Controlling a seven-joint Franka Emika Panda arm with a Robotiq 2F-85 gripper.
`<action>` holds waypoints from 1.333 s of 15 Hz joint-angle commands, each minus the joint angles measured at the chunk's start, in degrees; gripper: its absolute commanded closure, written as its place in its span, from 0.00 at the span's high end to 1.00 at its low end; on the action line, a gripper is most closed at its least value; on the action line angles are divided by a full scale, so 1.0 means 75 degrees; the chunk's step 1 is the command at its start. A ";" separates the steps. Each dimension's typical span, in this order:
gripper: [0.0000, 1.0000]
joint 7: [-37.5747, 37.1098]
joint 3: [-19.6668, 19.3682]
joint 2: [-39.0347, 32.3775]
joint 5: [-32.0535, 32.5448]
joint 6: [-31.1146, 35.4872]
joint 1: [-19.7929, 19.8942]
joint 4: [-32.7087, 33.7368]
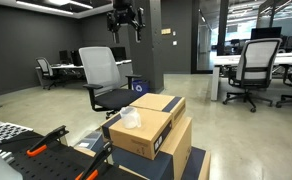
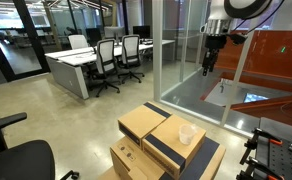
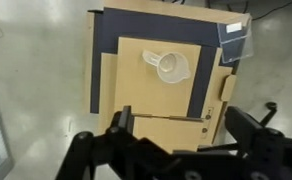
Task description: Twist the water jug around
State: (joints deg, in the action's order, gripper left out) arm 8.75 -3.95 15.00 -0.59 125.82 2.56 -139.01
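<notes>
The water jug (image 1: pixel 131 119) is a small translucent whitish plastic jug. It stands on top of a brown cardboard box (image 1: pixel 151 128) in both exterior views; it also shows in an exterior view (image 2: pixel 186 134). From the wrist view I look down on its open mouth (image 3: pixel 172 67). My gripper (image 1: pixel 125 24) hangs high above the boxes, far from the jug; it also shows in an exterior view (image 2: pixel 209 66). In the wrist view its two black fingers (image 3: pixel 184 128) stand wide apart with nothing between them.
Several stacked cardboard boxes (image 2: pixel 146 122) with dark tape strips sit on the floor. A grey office chair (image 1: pixel 104 78) stands behind them. Black and orange equipment (image 1: pixel 36 150) lies at the front. A glass partition (image 2: pixel 171 45) and desks with chairs (image 2: pixel 111 55) stand further off.
</notes>
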 commanded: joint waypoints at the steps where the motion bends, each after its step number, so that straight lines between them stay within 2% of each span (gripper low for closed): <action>1: 1.00 -0.0024 -0.0050 -0.0257 0.0158 0.0054 0.0065 0.0089; 12: 1.00 -0.0265 -0.0121 -0.1070 0.0496 0.0503 0.0301 0.0100; 20: 1.00 -0.0226 -0.0222 -0.1134 0.0690 0.0509 0.0426 -0.0043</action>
State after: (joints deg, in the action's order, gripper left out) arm 7.94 -5.41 6.70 3.05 129.19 5.53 -139.01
